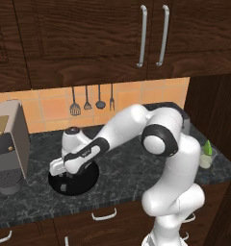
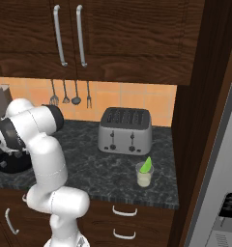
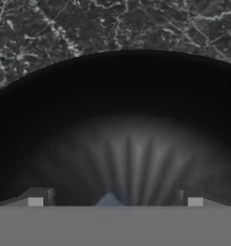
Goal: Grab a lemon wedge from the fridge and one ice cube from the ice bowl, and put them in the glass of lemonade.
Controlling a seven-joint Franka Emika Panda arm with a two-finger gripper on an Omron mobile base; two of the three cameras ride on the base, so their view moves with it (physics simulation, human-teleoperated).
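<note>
- The fridge (image 2: 224, 183) stands at the right end of the worktop (image 1: 136, 163). I judge my business with it finished, since the wedge is no longer in it.
- The toaster (image 2: 125, 130) sits at the back of the worktop towards its right end, and plays no part in this.
- The bowl (image 1: 75, 181) lies near the front edge of the worktop towards its left end, and my gripper (image 1: 59, 168) is down inside it.
- The glass (image 2: 144, 174) stands near the front right corner of the worktop, well apart from the bowl, with the wedge (image 2: 146, 165) poking out of its rim. So the lemon half looks done; the ice half is left.
- In the hand view my fingertips (image 3: 38, 198) stand wide apart with the bowl's dark floor just beyond them, and nothing is gripped.
- A small pale-blue point, which I take for the cube (image 3: 109, 200), shows low between the tips. It is mostly cut off, so I cannot say whether I touch it.
</note>
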